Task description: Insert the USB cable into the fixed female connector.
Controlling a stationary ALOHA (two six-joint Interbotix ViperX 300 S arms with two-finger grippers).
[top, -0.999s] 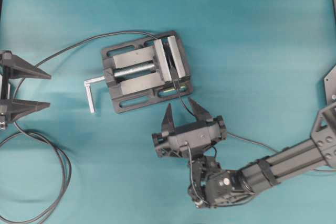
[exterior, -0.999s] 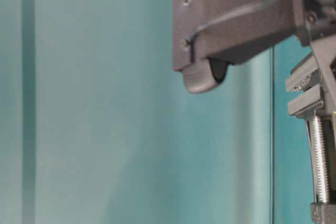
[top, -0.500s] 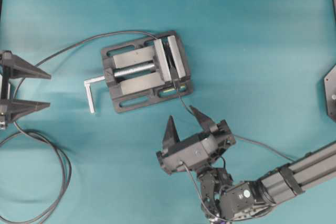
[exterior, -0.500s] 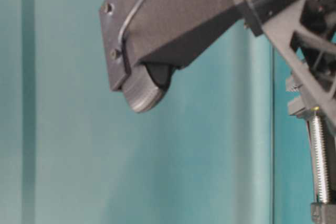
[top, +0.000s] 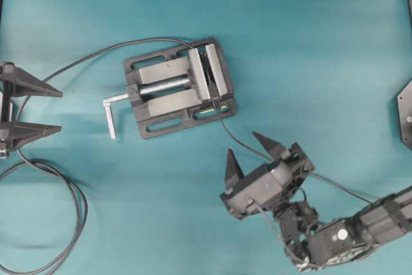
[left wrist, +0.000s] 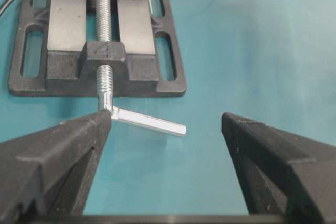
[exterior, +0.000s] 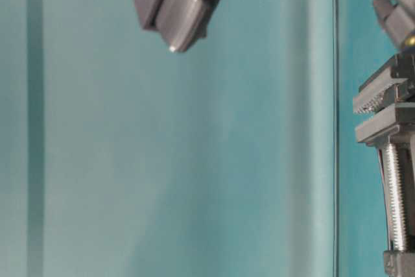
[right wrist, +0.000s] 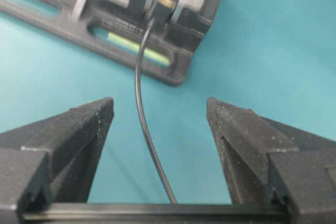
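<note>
Big picture first: a teal table (top: pixel 309 43) with the grey metal vise (top: pixel 177 88) sitting left of centre, its crank handle (top: pixel 111 115) sticking out toward the left arm. A long dark cable (top: pixel 61 185) loops on the table at the left and runs up and over into the vise.

Down at the lower right, the right gripper (top: pixel 254 154) sits near the vise but apart from it, jaws spread wide and holding nothing; the thin cable merely passes between its fingers in the wrist view. Over on the far left, the left gripper (top: pixel 48 109) is parked, jaws fully apart too, empty, pointed at the crank handle.

Now the small stuff, and this is where it counts. The USB cable (right wrist: pixel 142 108) runs from under the right gripper straight up to the vise, and its plug (right wrist: pixel 161 3) sits right between the vise jaws, where the fixed female connector must be clamped. The socket itself I cannot make out separately.

My read: the insertion looks done or nearly so, the plug appears seated and released. Whether it is pushed fully home, I cannot tell.
</note>
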